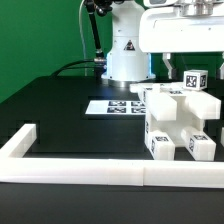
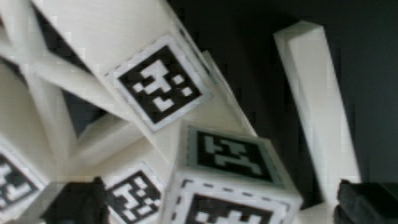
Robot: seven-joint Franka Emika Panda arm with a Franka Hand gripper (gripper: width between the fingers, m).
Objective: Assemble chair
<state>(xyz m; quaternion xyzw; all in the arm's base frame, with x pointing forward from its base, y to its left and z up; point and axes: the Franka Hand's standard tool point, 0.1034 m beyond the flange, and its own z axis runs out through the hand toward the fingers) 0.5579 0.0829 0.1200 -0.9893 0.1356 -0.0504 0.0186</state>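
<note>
Hovers at the exterior view's upper right with gripper (image 1: 192, 68) released, jaws spread clear either side of a tagged top block (image 1: 192, 79). Leaves the chair (image 1: 178, 122) lying at right centre, near the border rail (image 1: 90, 172) along the lower edge, probably for bracing against pushes.

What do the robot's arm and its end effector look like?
The arm is glossy white and rounded, with a small dark triangular mark on its base and black cables behind. The end effector is a boxy white block with dark fingers.
</note>
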